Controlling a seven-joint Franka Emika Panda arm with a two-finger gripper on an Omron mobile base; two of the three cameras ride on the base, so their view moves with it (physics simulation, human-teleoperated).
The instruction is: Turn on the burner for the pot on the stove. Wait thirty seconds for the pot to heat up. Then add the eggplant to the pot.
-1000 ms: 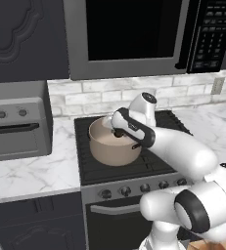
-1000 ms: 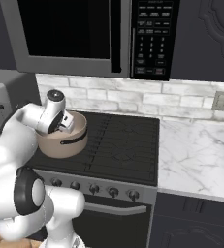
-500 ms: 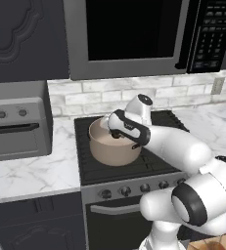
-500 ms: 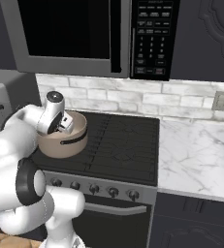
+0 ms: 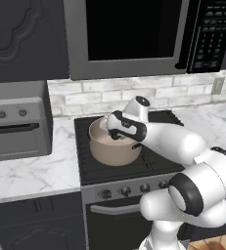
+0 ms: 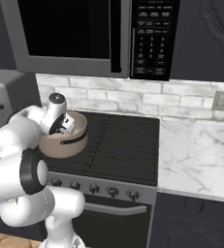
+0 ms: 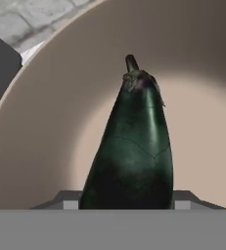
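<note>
Over the last second the white arm's two-finger gripper [image 5: 115, 135] has dipped lower into the wide tan-beige pot [image 5: 113, 149] on the black-grated stove [image 6: 120, 145], near its left front — the adding step looks close to its release. The glossy, nearly black eggplant [image 7: 131, 154] sits clamped between the fingers, stem end pointing at the pot's side wall; whether it touches is hard to say. The rim rings the hand closely — open room lies straight up, below the dark-windowed microwave [image 5: 129, 31].

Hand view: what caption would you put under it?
Gripper holds the dark eggplant, stem forward, over the pale inside of the pot.
</note>
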